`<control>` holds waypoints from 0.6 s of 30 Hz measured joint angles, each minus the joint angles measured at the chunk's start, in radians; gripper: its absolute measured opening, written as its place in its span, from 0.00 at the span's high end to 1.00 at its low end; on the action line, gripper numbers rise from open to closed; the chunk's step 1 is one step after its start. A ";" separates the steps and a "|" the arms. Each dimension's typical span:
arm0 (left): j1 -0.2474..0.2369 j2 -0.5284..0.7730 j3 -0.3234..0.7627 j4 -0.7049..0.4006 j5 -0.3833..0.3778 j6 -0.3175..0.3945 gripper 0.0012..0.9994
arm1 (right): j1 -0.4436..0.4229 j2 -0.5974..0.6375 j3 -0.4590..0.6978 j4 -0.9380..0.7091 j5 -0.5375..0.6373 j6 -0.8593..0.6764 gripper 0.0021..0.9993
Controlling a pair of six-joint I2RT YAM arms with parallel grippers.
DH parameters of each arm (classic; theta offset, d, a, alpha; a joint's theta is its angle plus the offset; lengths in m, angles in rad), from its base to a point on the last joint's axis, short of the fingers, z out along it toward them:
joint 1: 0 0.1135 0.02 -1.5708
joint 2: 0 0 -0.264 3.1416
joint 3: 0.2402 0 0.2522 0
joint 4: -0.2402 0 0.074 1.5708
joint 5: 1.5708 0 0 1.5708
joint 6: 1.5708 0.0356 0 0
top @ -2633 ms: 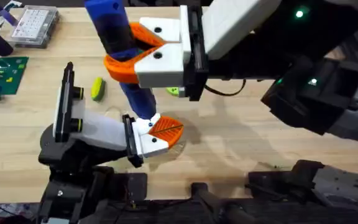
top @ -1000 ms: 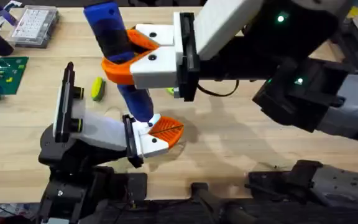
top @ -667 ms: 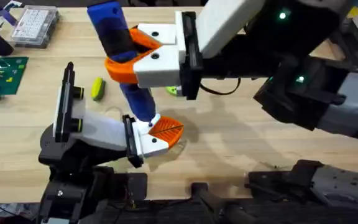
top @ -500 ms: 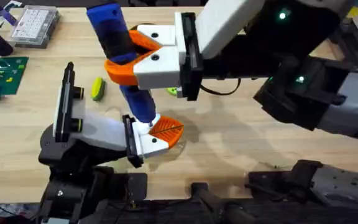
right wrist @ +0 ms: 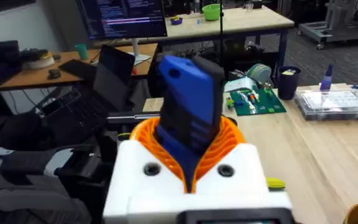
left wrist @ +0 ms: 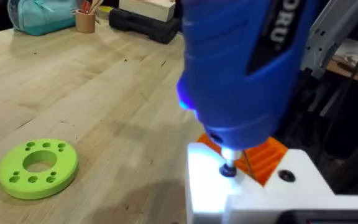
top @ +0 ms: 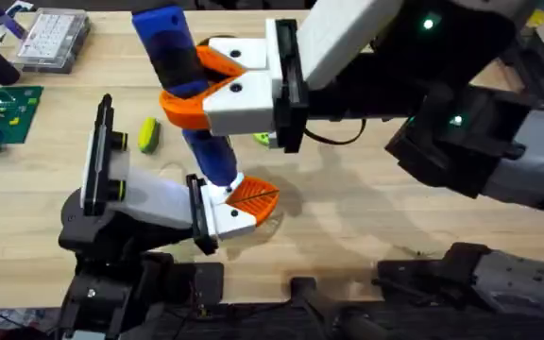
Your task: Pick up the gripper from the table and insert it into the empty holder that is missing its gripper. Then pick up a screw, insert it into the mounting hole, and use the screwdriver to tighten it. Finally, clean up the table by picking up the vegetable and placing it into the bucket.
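On the table, left to right:
vegetable (top: pixel 148 134): lies loose, well left of the work; looks light, smooth; pinch across its middle.
left gripper (top: pixel 242 203): fingers shut.
screwdriver (top: pixel 185 94): upright, tip on left gripper's white block; rigid, top-heavy.
right gripper (top: pixel 196 85): clamped around screwdriver's body.

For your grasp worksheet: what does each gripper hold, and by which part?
The right gripper is shut on the screwdriver, clamping its blue body about mid-length, tip down. Whether the left gripper holds anything cannot be told.
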 joint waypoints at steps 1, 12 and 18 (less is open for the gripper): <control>0.000 0.000 0.000 0.000 0.000 0.000 0.99 | 0.000 0.000 0.000 0.000 0.000 0.000 0.98; 0.000 0.000 0.000 0.000 0.004 0.000 0.99 | 0.000 0.000 0.000 -0.003 0.000 -0.007 0.98; 0.000 0.000 0.000 -0.001 0.006 0.000 0.99 | 0.000 0.000 0.000 -0.021 0.000 -0.016 0.98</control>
